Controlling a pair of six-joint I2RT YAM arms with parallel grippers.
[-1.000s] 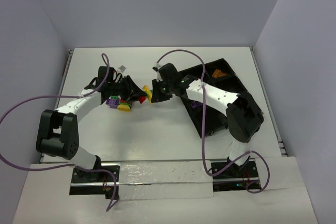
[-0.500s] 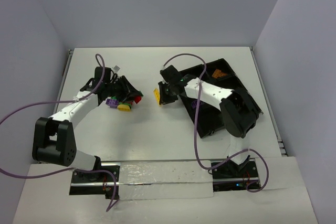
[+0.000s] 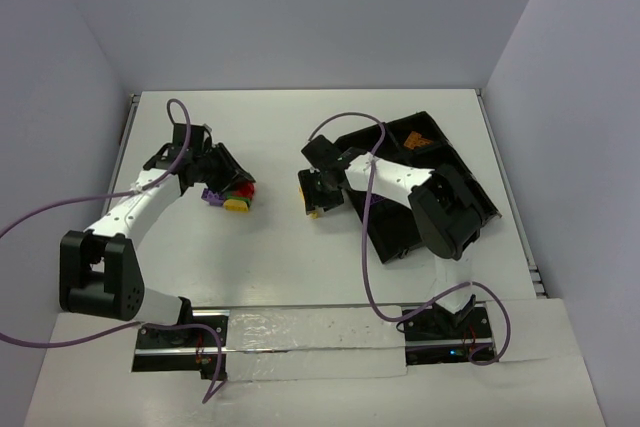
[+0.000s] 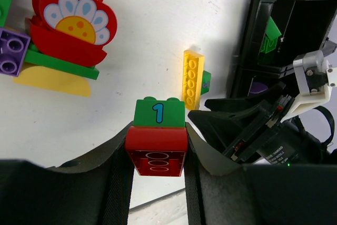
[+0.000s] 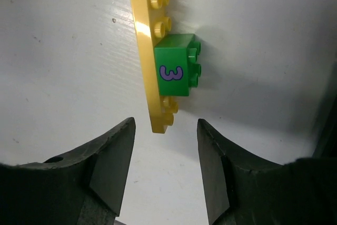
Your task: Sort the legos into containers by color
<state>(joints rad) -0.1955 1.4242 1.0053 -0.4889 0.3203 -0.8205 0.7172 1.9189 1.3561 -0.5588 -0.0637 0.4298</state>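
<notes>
The right gripper (image 5: 164, 136) hangs low over the white table (image 3: 300, 267), just off the left edge of the black tray (image 3: 400, 232). Its fingers are spread and hold nothing. The yellow plate (image 5: 150, 56) lies on the table right ahead of them, with its near end just reaching the gap and touching neither finger. A green brick marked 3 (image 5: 176, 72) is stuck to the plate on the side facing the tray.

Well to the left of the tray, the left gripper (image 4: 158, 135) pinches a red brick (image 4: 157, 155) by its two sides, and a green brick marked 1 (image 4: 158, 113) sits on top of it. A small pile lies close by on the table: a red flower piece (image 4: 71, 22) on green and yellow parts, with a purple brick (image 4: 10, 51) touching them.

Inside the tray, a green brick (image 4: 271, 29) rests in a compartment along the left side. The far compartment holds what looks like an orange piece (image 3: 418, 140), too small to make out further.
</notes>
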